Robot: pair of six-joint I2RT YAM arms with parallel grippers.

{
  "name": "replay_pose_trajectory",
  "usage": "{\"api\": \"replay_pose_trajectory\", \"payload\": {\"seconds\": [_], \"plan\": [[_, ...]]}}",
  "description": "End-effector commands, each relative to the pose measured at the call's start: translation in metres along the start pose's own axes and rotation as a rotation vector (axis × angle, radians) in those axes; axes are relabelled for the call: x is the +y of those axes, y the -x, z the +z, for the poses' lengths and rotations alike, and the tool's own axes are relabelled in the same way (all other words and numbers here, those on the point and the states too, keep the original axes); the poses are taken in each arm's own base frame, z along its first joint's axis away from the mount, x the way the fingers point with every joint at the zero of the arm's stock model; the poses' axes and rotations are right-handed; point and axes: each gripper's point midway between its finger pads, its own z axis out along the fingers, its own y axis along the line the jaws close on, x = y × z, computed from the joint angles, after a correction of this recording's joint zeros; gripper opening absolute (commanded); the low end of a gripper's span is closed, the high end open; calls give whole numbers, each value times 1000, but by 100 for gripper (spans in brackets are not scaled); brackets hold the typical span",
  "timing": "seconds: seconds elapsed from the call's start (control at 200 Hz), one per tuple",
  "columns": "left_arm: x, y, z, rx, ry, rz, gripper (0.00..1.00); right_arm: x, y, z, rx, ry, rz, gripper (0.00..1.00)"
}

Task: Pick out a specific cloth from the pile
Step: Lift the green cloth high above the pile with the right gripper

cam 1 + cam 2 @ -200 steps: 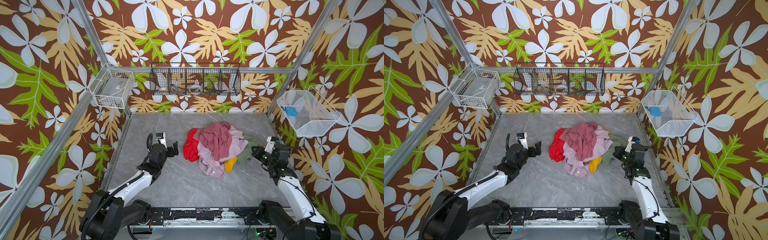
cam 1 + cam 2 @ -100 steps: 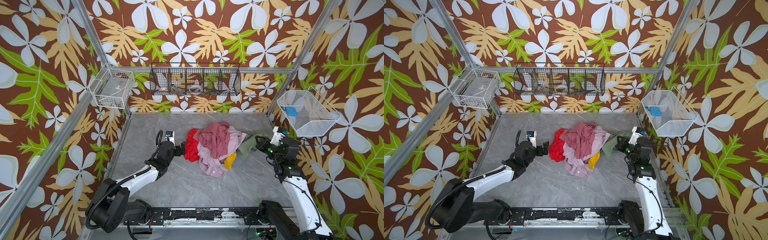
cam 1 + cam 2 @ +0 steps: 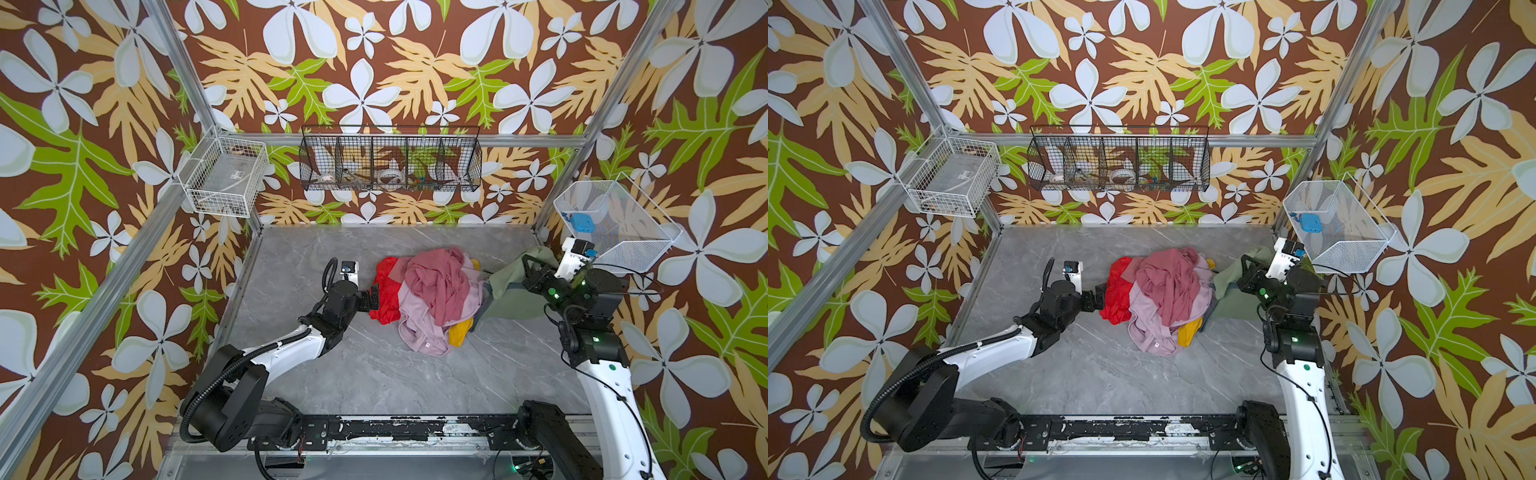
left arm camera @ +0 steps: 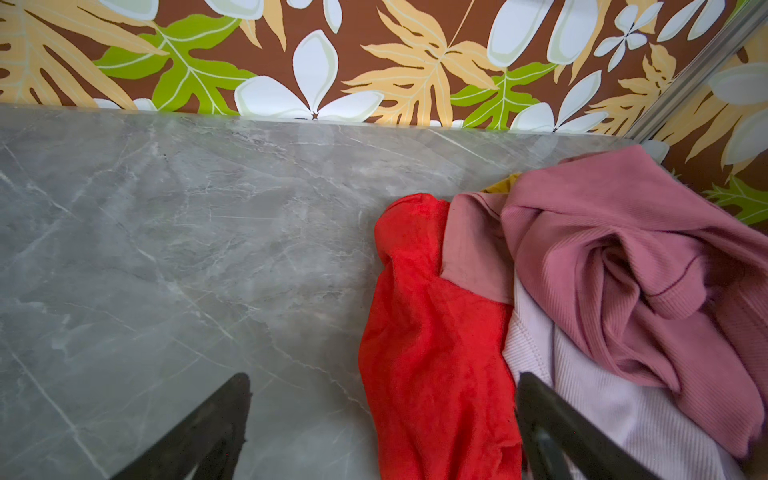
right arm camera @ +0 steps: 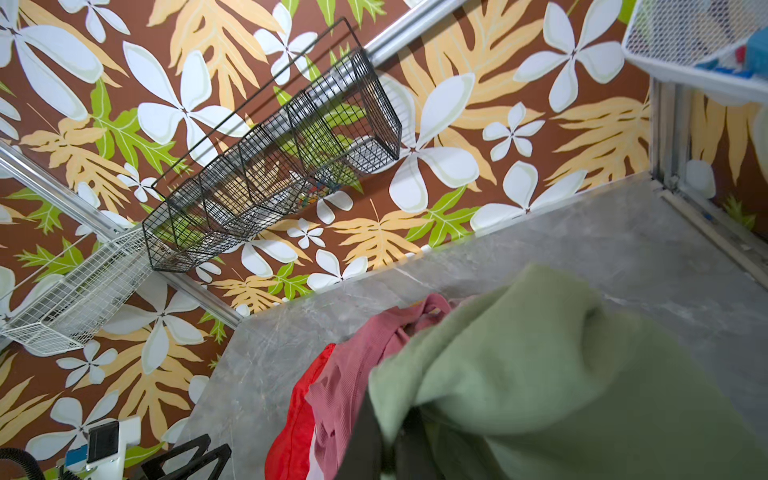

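Right gripper [image 3: 527, 269] pinched shut on the green cloth [image 3: 509, 286], raised just right of the pile [image 3: 436, 286], lower part draped to the table [image 3: 374, 374]. Left gripper [image 3: 372, 296] was spread wide at the red cloth [image 3: 386, 291].

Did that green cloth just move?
Yes. The olive-green cloth, gripped by the right end effector, has been pulled away from the pile, toward the white mesh basket.
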Motion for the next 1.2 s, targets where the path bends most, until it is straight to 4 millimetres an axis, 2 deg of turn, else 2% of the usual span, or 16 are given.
{"api": "replay_pose_trajectory", "payload": {"seconds": [0.0, 0.215, 0.325, 0.571, 0.751, 0.876, 1.036, 1.196], "plan": [[-1, 7, 0, -24, 2, -6, 100, 13, 19, -2, -56, 43, -30, 0], [-1, 6, 0, -22, 1, -10, 100, 28, 33, -7, -88, 90, -47, 0], [-6, 8, 0, -18, -24, -6, 98, 44, 47, -13, -121, 148, -42, 0], [-20, 13, 0, -21, -75, -4, 96, 103, 81, -27, -190, 312, -80, 0], [-20, 22, -6, -55, -76, -25, 96, 141, 93, -30, -216, 433, -75, 0], [-18, 33, -19, -123, -88, -75, 99, 175, 90, -25, -209, 518, -78, 0], [-21, 43, -37, -182, -140, -114, 100, 224, 70, -4, -142, 641, -82, 0], [-40, 41, -47, -142, -252, -66, 100, 242, 62, 18, -127, 685, -44, 0]]}}
